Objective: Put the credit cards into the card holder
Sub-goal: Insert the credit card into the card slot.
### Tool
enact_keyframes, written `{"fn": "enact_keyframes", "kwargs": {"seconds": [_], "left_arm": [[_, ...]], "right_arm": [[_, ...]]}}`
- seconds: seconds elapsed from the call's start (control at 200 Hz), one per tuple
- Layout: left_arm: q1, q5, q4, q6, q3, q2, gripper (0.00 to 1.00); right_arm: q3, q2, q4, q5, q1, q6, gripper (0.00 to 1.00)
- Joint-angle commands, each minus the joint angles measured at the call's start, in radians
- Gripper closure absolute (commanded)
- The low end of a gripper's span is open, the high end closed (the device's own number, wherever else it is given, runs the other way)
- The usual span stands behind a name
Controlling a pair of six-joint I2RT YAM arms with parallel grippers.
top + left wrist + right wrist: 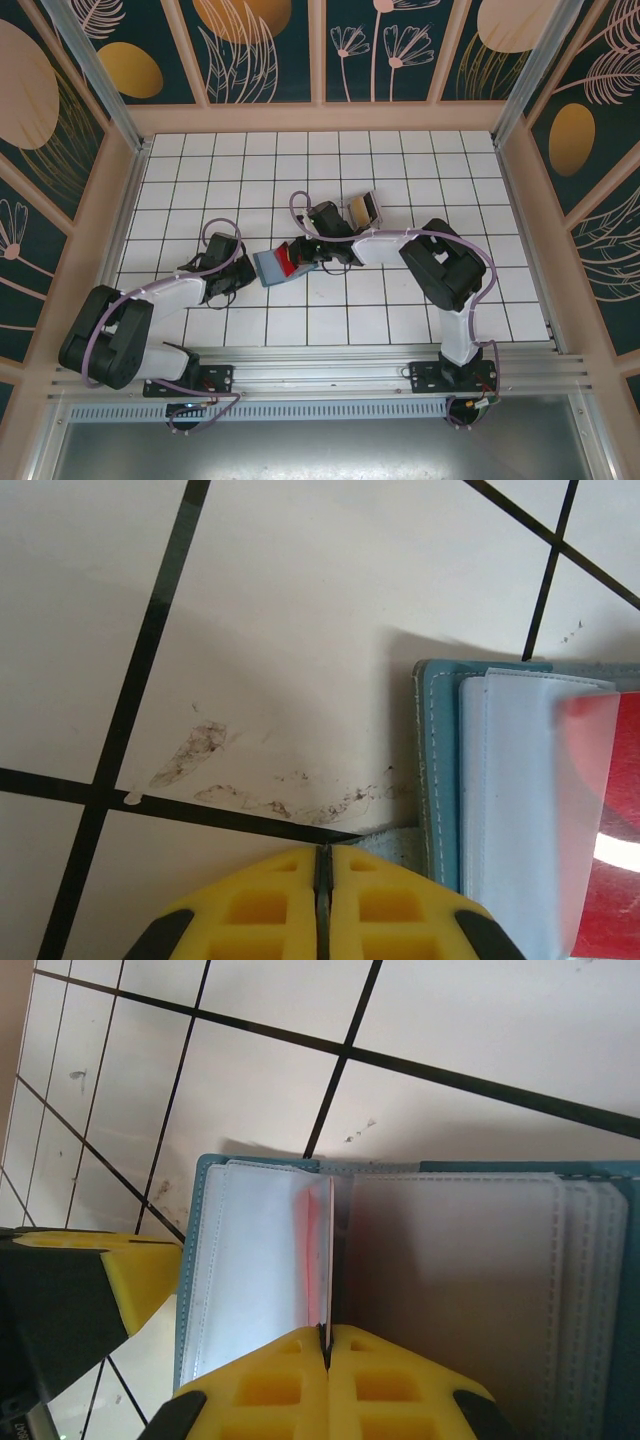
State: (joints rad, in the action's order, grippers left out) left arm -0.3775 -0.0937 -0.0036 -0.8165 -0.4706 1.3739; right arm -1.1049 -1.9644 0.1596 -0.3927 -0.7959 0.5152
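Card first: the red card (625, 770) is reading as thin, light, stiff plastic with slick faces. You're wanting a pinch across its flat faces near one end, leaving the other end free to lead into a pocket. That's what your right claw (327, 1338) is doing: it's closed tight on the card, which is standing on edge between the pads. It's holding the card right over the card holder (450, 1260), between the two grey inner panels.

The holder is lying open and flat on the table (400, 300). It's looking soft, floppy and light enough to skid on that glossy surface, so I'm judging it needs pinning at an edge, not lifting.

Your left claw (322, 865) is sitting almost closed at the holder's outer teal corner, most likely with the holder's edge between its pads. Whether it's pressing on that edge, I'm not able to tell.

From above, both arms are reaching low and long toward the holder, one from each side, wrists pitched down. A clear box (363, 208) is lying beyond the holder, apart from it.
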Motion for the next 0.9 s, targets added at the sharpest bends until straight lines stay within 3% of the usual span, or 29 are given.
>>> {"fn": "enact_keyframes", "kwargs": {"seconds": [0.0,0.44,0.896], "left_arm": [[-0.017,-0.08,-0.016,0.013,-0.001,0.041,0.93],[-0.017,-0.071,-0.024,0.008,0.018,0.014,0.94],[-0.017,-0.075,-0.024,0.007,0.011,0.016,0.94]], "right_arm": [[0.012,0.004,0.007,0.063,-0.012,-0.036,1.0],[0.044,0.052,0.008,0.101,-0.01,-0.047,1.0],[0.029,-0.007,0.038,0.027,-0.055,-0.018,1.0]]}}
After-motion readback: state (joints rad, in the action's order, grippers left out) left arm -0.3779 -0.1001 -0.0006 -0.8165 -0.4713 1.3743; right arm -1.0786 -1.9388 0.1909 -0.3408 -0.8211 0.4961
